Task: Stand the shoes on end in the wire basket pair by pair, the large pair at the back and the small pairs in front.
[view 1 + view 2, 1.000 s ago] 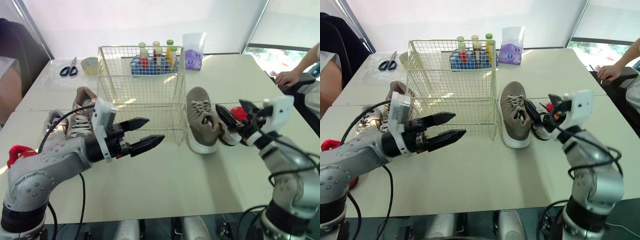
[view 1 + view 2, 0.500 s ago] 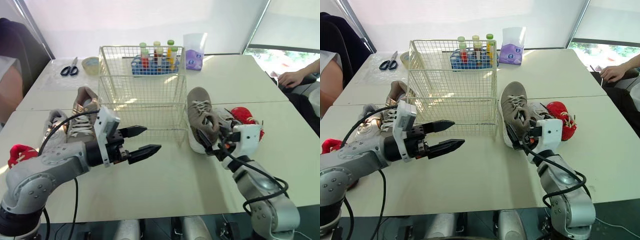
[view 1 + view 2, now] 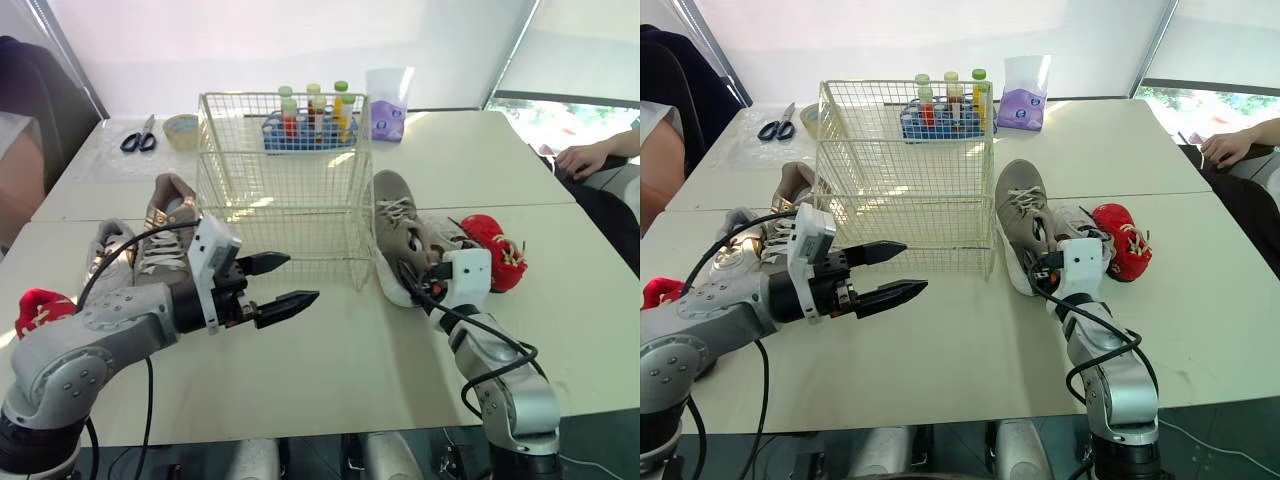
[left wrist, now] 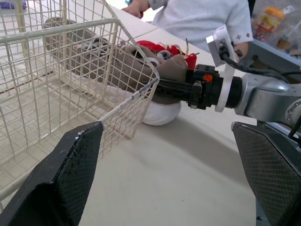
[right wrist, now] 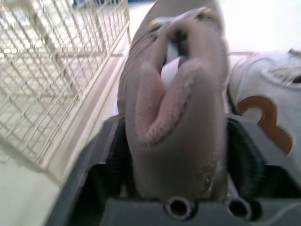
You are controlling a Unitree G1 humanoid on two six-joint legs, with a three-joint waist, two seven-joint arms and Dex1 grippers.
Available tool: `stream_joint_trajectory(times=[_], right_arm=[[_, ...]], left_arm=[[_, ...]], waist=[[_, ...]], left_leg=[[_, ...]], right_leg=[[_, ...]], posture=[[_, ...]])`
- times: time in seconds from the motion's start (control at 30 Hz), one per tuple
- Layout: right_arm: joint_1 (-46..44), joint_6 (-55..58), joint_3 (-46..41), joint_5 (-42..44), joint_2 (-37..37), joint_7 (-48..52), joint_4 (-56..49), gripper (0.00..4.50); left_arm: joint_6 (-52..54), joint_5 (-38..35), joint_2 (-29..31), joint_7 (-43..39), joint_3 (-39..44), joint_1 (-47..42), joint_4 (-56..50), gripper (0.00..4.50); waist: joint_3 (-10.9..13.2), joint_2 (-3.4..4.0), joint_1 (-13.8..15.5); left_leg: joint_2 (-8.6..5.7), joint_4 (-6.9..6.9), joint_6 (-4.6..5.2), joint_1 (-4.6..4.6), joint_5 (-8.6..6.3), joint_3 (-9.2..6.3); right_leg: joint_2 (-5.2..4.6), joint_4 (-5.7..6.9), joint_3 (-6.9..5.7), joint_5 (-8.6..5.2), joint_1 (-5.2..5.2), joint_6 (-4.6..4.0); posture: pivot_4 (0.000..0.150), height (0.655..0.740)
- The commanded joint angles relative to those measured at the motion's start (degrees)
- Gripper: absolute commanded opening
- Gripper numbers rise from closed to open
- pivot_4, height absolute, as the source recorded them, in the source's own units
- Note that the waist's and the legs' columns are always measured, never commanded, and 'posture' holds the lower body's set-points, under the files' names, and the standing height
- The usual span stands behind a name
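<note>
Cream wire basket — thin coated metal, smooth, slight sheen. Large taupe shoe: soft napped suede-like upper, matt, cloth laces, smooth white rubbery sole. Pale beige table smooth, matt. Left gripper: black fingers matt, pads with fine cross-hatched grain. Right gripper — matt black plastic. Small red shoe looks like cloth. Small white shoe smooth, leather-like, with a brown patch.

Your head pair looks down over the table, both eyes sharing the wire basket; left wrist faces right past its near corner, right wrist close against the large shoe
</note>
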Motion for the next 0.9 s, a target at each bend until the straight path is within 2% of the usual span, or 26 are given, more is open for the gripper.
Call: stream_joint_trajectory(times=[0.03, 0.1, 0.23, 0.57, 0.77, 0.9], right_arm=[[0.61, 0.50, 0.83, -0.20, -0.43, 0.33, 1.78, 1.40], [0.76, 0.31, 0.45, 0.42, -0.43, 0.53, 1.48, 0.66], [-1.73, -1.84, -2.11, 1.35, -0.14, -0.23, 0.02, 0.66], [-19.76, -3.34, -10.29, 2.70, -4.38, -2.92, -0.69, 0.66], [-31.50, -6.46, -12.83, 2.43, -11.64, -1.07, 4.74, 0.66], [-41.14, -15.06, -13.09, 2.21, -20.82, 6.51, 14.95, 0.66]], left_arm=[[-1.35, 0.36, -0.12, -0.21, 0.84, -0.06, -0.88, 4.50], [-1.30, 0.46, -0.05, -0.54, 0.85, -0.35, -0.64, 4.50], [-0.89, -0.28, 0.89, -2.06, 2.11, -1.98, 1.46, 4.50], [0.05, -1.87, 3.34, -6.64, 4.87, -7.96, 8.87, 4.50], [1.51, -6.80, 4.53, -7.73, 9.13, -14.32, 15.87, 4.50], [0.87, -5.95, 6.37, -9.88, 12.07, -22.44, 27.66, 4.50]], waist=[[-0.10, -0.17, -0.06], [-0.14, -0.23, 0.02], [-0.14, -0.23, 0.07], [0.07, 0.04, 0.16], [0.12, 0.06, 0.09], [0.21, 0.09, 0.06]], left_leg=[[0.01, 0.00, 0.00, 0.02, 0.00, 0.00], [0.04, 0.00, 0.00, 0.04, 0.00, -0.03], [0.03, 0.00, 0.00, 0.02, 0.00, -0.03], [-0.02, -0.03, 0.01, -0.41, 0.01, 0.01], [-0.05, -0.04, 0.02, -0.41, 0.01, 0.06], [-0.07, -0.04, 0.02, -0.40, 0.01, 0.07]], right_leg=[[0.01, 0.00, 0.00, 0.00, 0.01, 0.00], [0.00, 0.00, -0.01, -0.01, 0.03, -0.01], [-0.02, -0.02, -0.01, -0.01, 0.03, -0.01], [0.03, 0.00, -0.01, 0.16, -0.43, 0.06], [-0.01, 0.01, -0.01, 0.15, -0.42, 0.09], [0.02, 0.01, -0.02, 0.15, -0.42, 0.09]], posture=[[0.150, 0.7400], [0.150, 0.7400], [0.150, 0.7400], [0.150, 0.7400], [0.150, 0.7400], [0.150, 0.7400]])
